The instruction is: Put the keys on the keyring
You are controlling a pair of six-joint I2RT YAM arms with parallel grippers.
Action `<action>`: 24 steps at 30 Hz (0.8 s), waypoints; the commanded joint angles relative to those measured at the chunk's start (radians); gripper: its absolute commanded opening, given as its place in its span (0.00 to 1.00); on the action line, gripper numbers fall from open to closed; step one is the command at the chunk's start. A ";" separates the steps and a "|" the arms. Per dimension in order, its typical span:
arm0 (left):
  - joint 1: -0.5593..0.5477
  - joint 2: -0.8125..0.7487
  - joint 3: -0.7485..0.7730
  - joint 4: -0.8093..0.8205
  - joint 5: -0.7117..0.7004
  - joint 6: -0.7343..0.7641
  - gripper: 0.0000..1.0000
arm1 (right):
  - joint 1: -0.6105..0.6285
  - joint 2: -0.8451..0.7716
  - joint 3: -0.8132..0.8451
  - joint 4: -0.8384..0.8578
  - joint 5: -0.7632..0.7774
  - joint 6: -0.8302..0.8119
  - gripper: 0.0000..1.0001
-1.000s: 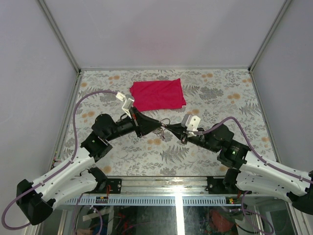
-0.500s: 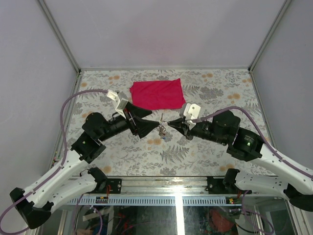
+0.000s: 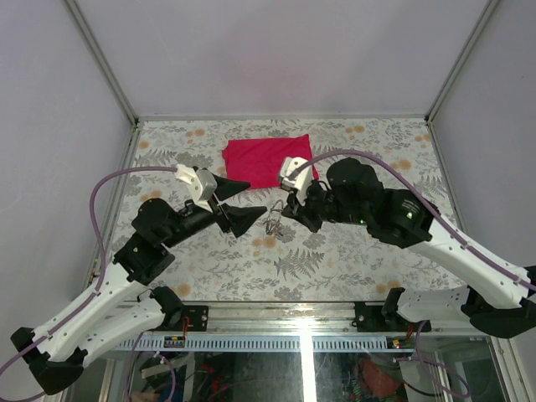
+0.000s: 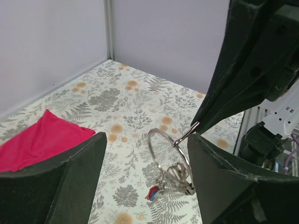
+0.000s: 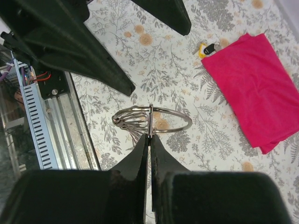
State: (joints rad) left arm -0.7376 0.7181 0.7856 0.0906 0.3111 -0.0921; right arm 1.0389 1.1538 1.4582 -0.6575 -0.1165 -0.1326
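The keyring (image 5: pixel 174 113), a thin silver wire hoop, hangs above the table with my right gripper (image 5: pixel 150 136) shut on its wire. Several keys (image 5: pixel 127 123) dangle bunched from the hoop's left side. In the left wrist view the keyring (image 4: pixel 159 148) hangs between my open left gripper (image 4: pixel 147 140) fingers, touching neither, and one hanging key shows a blue and red head (image 4: pixel 153 192). Two more keys (image 5: pixel 208 47), with yellow and black heads, lie on the table beside the red cloth. From above, the left gripper (image 3: pixel 258 196) faces the right gripper (image 3: pixel 286 211) across the keyring (image 3: pixel 272 223).
A red cloth (image 3: pixel 270 161) lies flat at the back middle of the flowered table (image 3: pixel 377 159). Grey walls close in the back and both sides. A metal rail (image 3: pixel 301 311) runs along the near edge by the arm bases.
My left gripper has opened and drawn back to the left, letting go of the ring. The right gripper has kept the keyring in about the same place.
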 commanded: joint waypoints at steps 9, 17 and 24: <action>-0.073 -0.002 0.036 -0.049 -0.100 0.185 0.69 | -0.164 0.083 0.103 -0.032 -0.234 0.128 0.00; -0.132 0.008 0.036 -0.028 -0.166 0.272 0.71 | -0.205 0.099 0.103 0.005 -0.355 0.196 0.00; -0.249 0.015 0.051 -0.019 -0.295 0.416 0.69 | -0.217 0.116 0.130 -0.001 -0.416 0.241 0.00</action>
State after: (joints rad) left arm -0.9314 0.7334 0.7910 0.0288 0.1230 0.2131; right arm 0.8322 1.2568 1.5253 -0.7162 -0.4583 0.0582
